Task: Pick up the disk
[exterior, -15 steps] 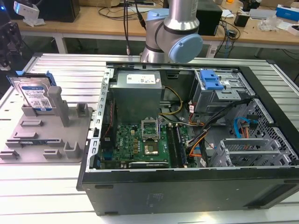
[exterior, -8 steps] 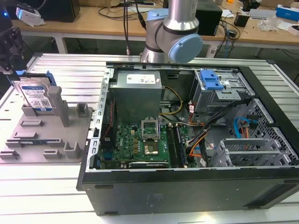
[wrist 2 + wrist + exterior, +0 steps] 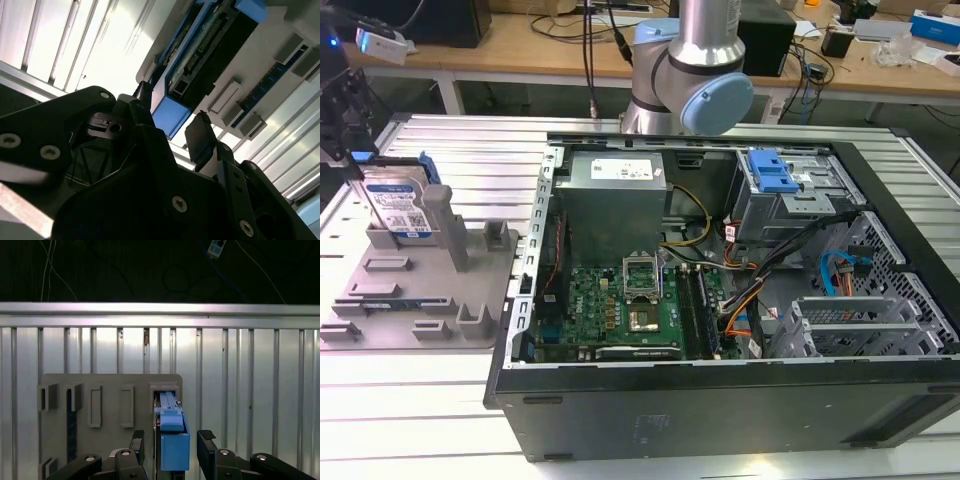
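The disk stands on edge in a slot of the grey fixture, at the exterior view's left, its white-and-blue label facing the camera. My gripper hangs just above and beside its top edge. In both wrist views the disk's blue frame end lies between my two black fingers. A narrow gap shows on each side, so the gripper is open and straddles the disk without touching it.
An open computer case takes up the middle and right, with a green motherboard and a blue-latched drive cage inside. The arm's base rises behind it. The fixture rests on a ribbed metal table; cluttered benches stand behind.
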You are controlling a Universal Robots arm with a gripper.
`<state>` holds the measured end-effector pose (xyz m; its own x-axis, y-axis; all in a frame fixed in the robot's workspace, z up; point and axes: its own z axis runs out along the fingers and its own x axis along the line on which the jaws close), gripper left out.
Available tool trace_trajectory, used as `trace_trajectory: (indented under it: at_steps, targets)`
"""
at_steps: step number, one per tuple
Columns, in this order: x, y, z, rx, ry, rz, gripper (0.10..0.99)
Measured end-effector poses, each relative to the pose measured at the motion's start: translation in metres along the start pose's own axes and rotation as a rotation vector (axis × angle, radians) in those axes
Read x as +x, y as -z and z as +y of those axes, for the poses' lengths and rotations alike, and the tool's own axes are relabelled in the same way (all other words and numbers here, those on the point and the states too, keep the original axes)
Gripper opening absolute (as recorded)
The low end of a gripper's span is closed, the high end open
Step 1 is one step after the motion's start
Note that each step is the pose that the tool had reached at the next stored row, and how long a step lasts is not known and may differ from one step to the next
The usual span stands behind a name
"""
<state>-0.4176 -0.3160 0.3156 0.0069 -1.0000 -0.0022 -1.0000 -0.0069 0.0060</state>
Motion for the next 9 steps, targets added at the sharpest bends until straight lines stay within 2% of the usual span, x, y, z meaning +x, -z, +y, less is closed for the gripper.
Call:
trace_trajectory:
  at_steps: [9]
  targets:
    - [0.0, -0.008, 0.0, 0.0, 0.0, -0.0001, 0.541]
